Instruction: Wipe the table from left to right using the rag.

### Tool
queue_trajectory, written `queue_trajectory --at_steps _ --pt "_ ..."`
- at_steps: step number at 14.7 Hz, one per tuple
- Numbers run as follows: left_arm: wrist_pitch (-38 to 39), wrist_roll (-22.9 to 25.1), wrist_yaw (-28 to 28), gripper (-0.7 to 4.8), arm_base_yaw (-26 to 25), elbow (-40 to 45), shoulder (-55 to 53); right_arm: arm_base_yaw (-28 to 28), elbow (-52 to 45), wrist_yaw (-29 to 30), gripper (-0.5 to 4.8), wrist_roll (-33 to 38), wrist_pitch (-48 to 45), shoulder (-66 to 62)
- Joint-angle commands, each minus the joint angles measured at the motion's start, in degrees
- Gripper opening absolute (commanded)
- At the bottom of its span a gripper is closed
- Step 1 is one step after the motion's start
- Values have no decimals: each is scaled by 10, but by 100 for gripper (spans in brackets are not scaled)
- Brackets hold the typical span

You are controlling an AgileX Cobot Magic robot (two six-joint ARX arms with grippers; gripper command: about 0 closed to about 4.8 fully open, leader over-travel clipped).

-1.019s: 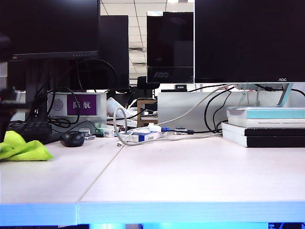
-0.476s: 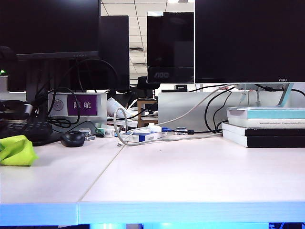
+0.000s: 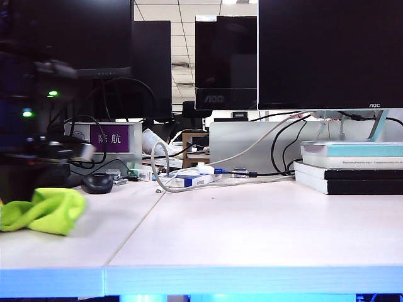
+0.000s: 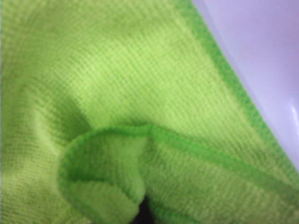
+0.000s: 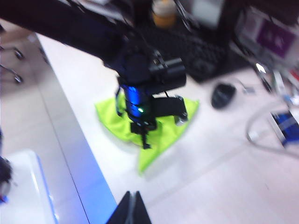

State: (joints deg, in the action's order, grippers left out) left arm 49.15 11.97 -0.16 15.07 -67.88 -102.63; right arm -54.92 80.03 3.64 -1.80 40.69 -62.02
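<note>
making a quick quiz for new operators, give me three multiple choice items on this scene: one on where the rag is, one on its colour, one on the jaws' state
1. Where does the rag lie on the table?
A. at the left end, in front of the mouse
B. by the stacked books
C. on the keyboard

2. What colour is the rag?
A. white
B. lime green
C. blue

3. How do the jaws of the right gripper stand?
A. wide open
B. shut on the rag
C. shut, holding nothing

Key: 1 A, the exterior view shows it at the left end under the left gripper; 2 B, green fills the left wrist view; 3 C, the right wrist view shows the tips together, apart from the rag.
</note>
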Motion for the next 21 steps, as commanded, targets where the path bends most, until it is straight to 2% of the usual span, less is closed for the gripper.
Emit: queue_trajectory --at_steps 1,5,7,11,13,16,19,21 --pt "33 0 62 -6 39 16 -17 0 3 -35 -5 -2 19 2" --pt "32 -2 71 -6 91 16 -17 0 3 -42 -6 -2 22 3" --pt "28 -23 71 -6 130 15 -17 0 3 -45 -5 -2 45 3" --pt "8 -51 71 -6 160 14 -17 0 3 -126 -5 -1 75 3" --pt "0 -56 71 -6 174 14 -17 0 3 -130 -5 -1 74 4" --pt "-37 -92 80 -6 221 14 -17 0 3 -130 -5 7 70 4" --pt "-51 -110 82 -6 240 10 -21 -1 3 -130 -5 7 58 4" --pt "-32 -116 95 -6 241 -21 -42 -1 3 -129 -5 7 46 4"
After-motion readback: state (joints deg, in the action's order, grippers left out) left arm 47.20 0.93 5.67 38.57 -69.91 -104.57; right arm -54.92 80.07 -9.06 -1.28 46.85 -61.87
